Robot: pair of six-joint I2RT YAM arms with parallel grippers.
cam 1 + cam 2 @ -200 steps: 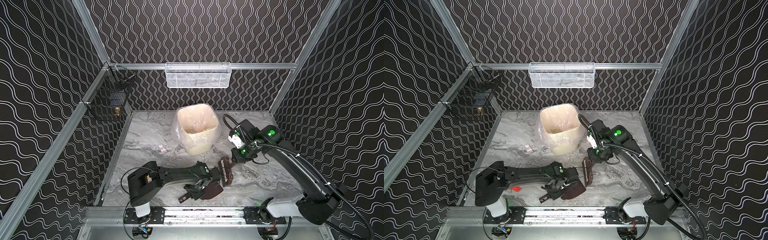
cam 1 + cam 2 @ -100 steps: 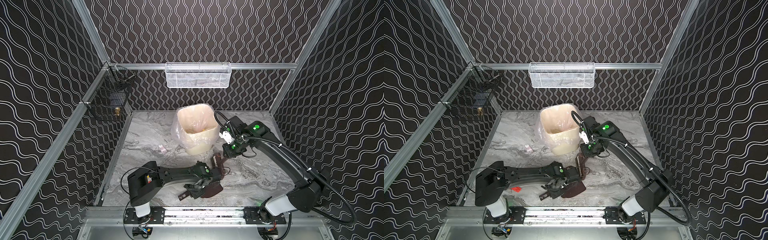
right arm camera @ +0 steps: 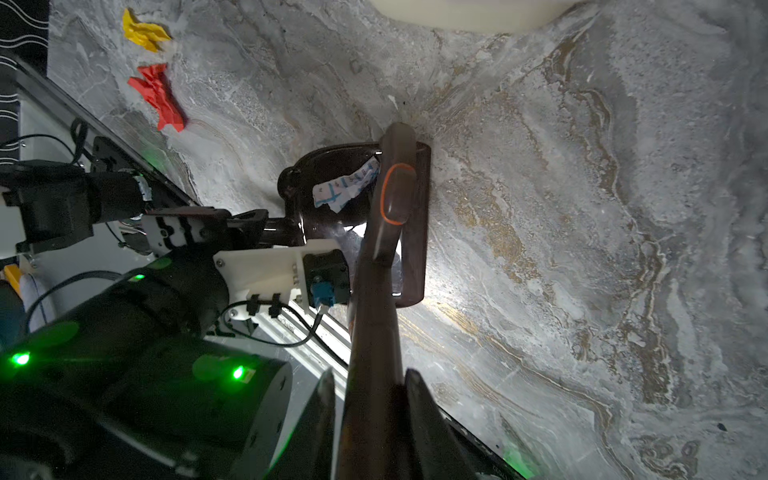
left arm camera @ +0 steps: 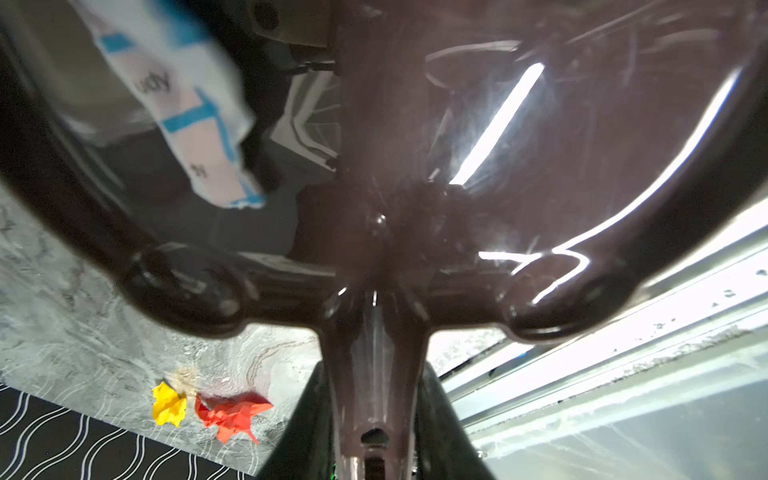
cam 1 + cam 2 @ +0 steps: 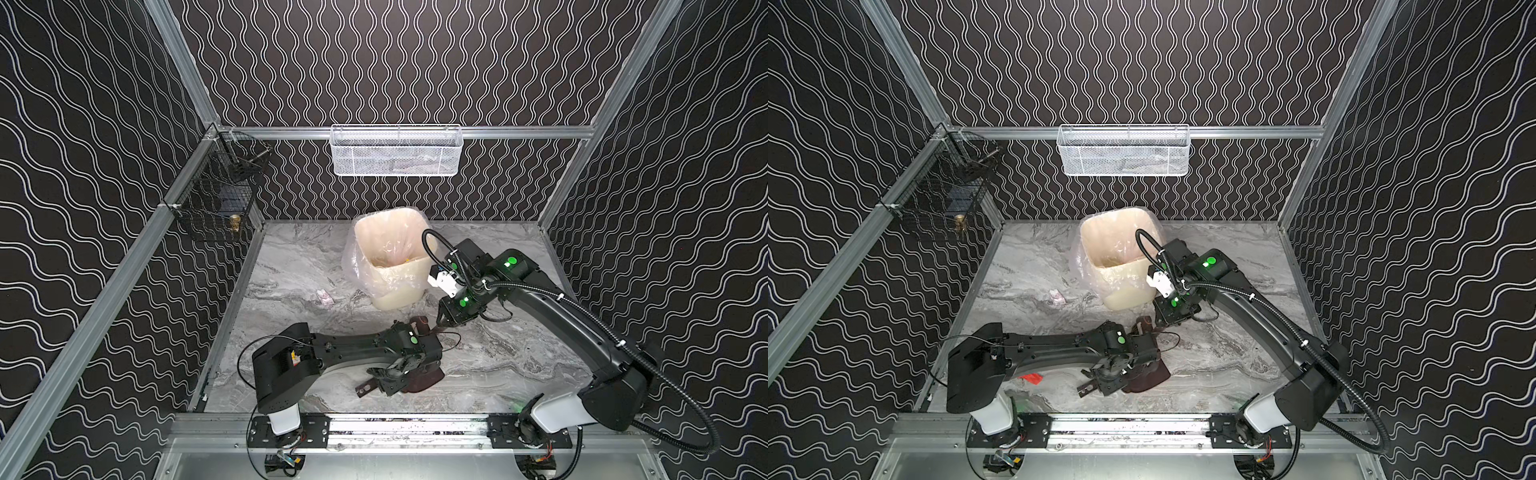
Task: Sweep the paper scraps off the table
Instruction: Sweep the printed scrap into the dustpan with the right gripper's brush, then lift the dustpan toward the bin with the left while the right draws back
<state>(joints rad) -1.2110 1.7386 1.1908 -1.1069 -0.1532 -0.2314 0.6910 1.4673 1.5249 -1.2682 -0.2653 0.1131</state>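
My left gripper (image 5: 395, 376) (image 4: 374, 370) lies low near the table's (image 5: 507, 365) front edge, shut on the handle of a dark brown dustpan (image 5: 422, 376) (image 5: 1148, 378) (image 4: 540, 145). A white paper scrap with blue marks (image 4: 195, 116) (image 3: 345, 189) lies inside the pan. My right gripper (image 5: 444, 324) (image 3: 370, 374) is shut on the handle of a brown brush (image 3: 395, 195), whose head (image 5: 419, 323) (image 5: 1144, 326) stands at the pan's mouth. A yellow scrap (image 4: 168, 405) (image 3: 143, 31) and a red scrap (image 4: 232, 415) (image 3: 160, 97) (image 5: 1030, 378) lie on the table by the left arm. A white-pink scrap (image 5: 324, 296) (image 5: 1056, 296) lies left of the bin.
A cream bin with a clear liner (image 5: 395, 266) (image 5: 1117, 257) stands at the back middle, close behind the right gripper. A white mesh basket (image 5: 395, 151) hangs on the back wall, a black wire basket (image 5: 216, 195) on the left rail. Aluminium rails frame the table.
The right arm has swung left with the brush, bringing its head from the pan's right side to the pan's mouth. The left arm and dustpan have stayed put.
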